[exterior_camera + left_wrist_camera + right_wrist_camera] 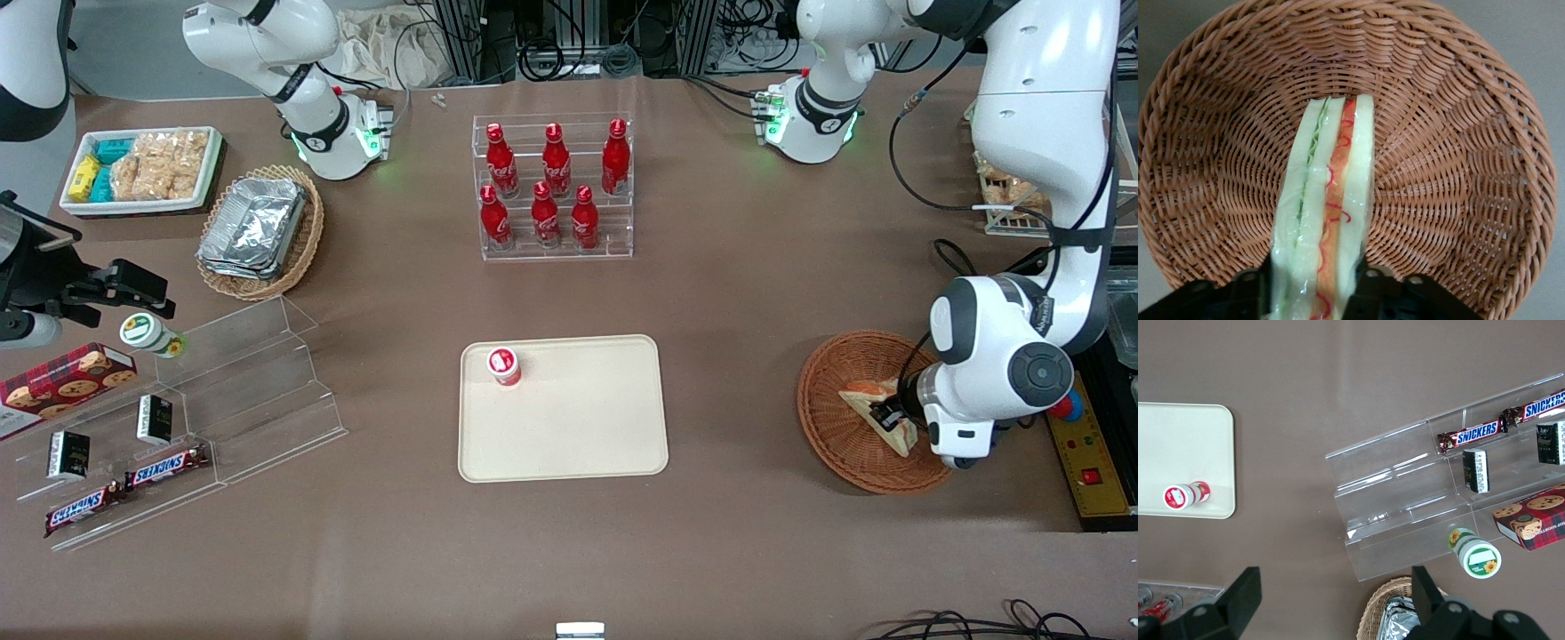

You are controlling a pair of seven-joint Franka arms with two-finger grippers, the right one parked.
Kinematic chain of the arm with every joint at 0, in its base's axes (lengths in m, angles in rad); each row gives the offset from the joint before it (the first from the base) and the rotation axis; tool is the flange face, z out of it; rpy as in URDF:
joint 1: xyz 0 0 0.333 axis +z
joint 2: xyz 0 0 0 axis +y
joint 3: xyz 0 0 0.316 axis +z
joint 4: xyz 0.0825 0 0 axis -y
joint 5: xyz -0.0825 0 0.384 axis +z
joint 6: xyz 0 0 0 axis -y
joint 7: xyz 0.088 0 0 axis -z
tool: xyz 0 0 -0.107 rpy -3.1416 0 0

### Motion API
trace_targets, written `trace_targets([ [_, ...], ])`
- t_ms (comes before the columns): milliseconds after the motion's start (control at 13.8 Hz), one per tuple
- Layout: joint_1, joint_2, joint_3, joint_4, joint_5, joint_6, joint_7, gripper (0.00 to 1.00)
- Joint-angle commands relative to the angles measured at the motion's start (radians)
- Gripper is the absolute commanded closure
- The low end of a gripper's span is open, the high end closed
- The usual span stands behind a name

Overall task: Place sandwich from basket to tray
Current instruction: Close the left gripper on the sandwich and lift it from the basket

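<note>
Front view, lower right of the frame: the left arm's gripper (892, 415) reaches into the basket (827, 418), its jaws narrowed onto the sandwich (867, 396), which lies inside the basket. In the wrist view the sandwich (1328, 220) stands on edge between the dark fingers (1248, 283), showing white bread with green and red-orange filling, the woven basket (1458, 133) all around it. Centre of the front frame, slightly low: the tray (578, 427) lies flat on the brown worktop (738, 293), well apart from the basket, with a small red-capped cup (503, 365) upright near the tray's upper-left corner. Upper centre: a clear rack of red bottles (553, 187). Upper left: a lighter wicker basket with foil containers (258, 231)
</note>
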Motion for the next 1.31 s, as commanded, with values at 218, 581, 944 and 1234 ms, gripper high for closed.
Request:
trace_targets([
  [218,-0.010,-0.022,-0.004,0.012,-0.009,-0.033,-0.051,0.84],
  [581,-0.025,-0.095,-0.006,0.139,-0.009,-0.296,-0.045,0.84],
  [944,-0.026,-0.140,-0.111,0.356,-0.002,-0.634,0.032,0.84],
  [1234,-0.026,-0.170,-0.214,0.357,0.023,-0.671,0.087,0.84],
])
